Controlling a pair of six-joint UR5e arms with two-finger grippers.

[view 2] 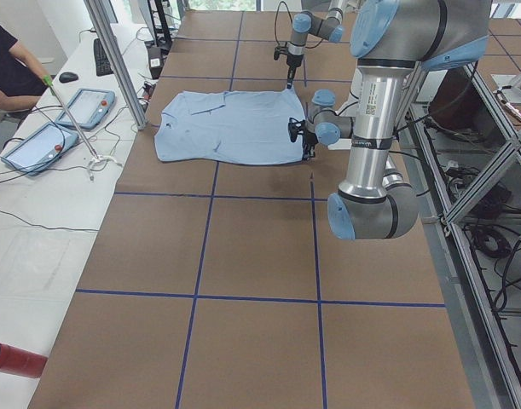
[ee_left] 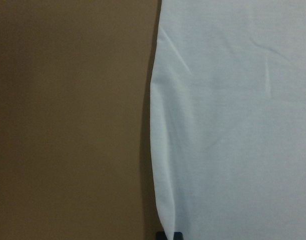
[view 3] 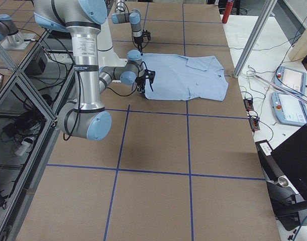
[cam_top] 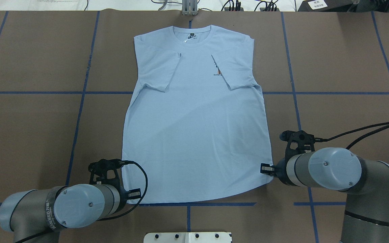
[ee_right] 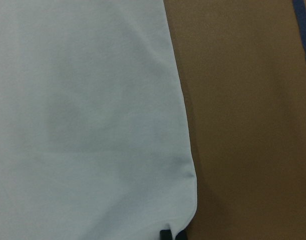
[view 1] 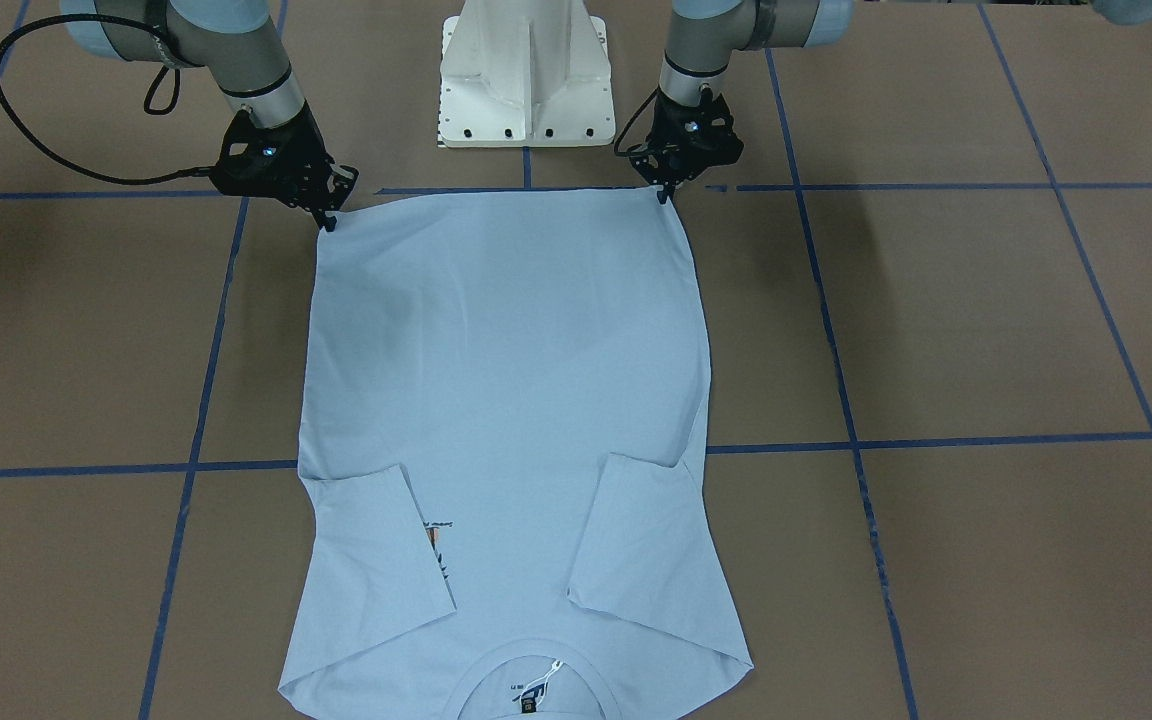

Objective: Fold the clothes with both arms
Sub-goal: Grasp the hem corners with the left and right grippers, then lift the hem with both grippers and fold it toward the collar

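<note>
Starting from across the surface: T-shirt lies flat, sleeves folded in, collar away from the robot. Right claw is pinched on one hem corner, left claw pinched on the other. Overhead, the T-shirt sits mid-surface, hem nearest the robot. Wrist cameras: claw tips close together at the hem's edge

Even overhead light, soft shadows on the T-shirt; wrist views dim, slightly blurred.
</note>
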